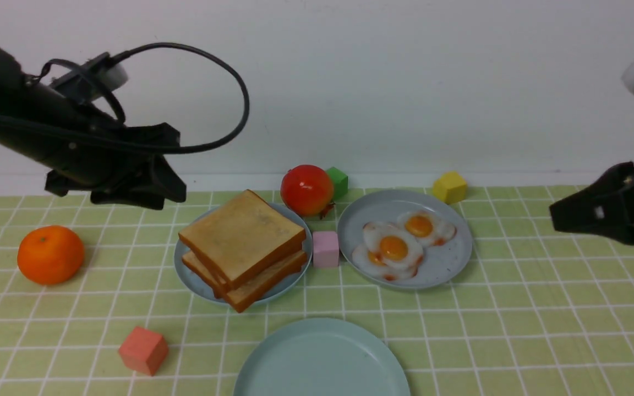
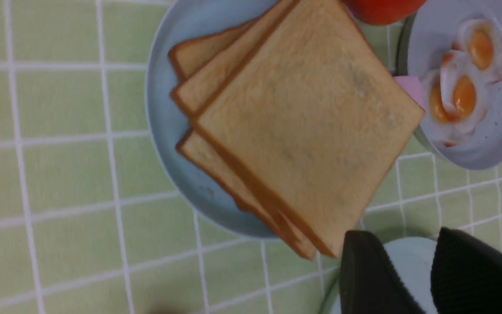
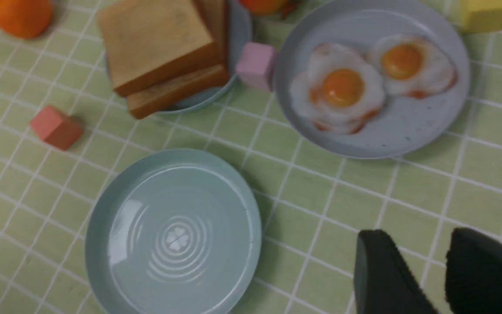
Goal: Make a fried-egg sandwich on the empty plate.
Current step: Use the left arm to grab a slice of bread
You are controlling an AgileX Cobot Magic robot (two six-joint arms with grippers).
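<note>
The empty plate [image 1: 322, 357] [image 3: 172, 235], pale aqua-green, lies at the near middle of the cloth. No fried-egg sandwich is in view. Toast slices [image 1: 242, 242] [image 2: 303, 131] are stacked on a grey-blue plate [image 1: 185, 269]. Three overlapping fried eggs [image 1: 397, 245] [image 3: 342, 87] lie on another grey-blue plate [image 1: 449, 258]. My left gripper [image 1: 171, 190] [image 2: 401, 235] hangs open above the cloth, left of the toast, with nothing between its fingers. Held high at the right, clear of the egg plate, my right gripper [image 1: 556, 217] [image 3: 416, 233] is open and holds nothing.
An orange [image 1: 51, 254] sits at the left and a red cube [image 1: 142, 349] near the front left. A pink cube [image 1: 326, 248] stands between the two filled plates. Behind them are a tomato [image 1: 306, 190], a green cube [image 1: 339, 181] and a yellow cube [image 1: 449, 187].
</note>
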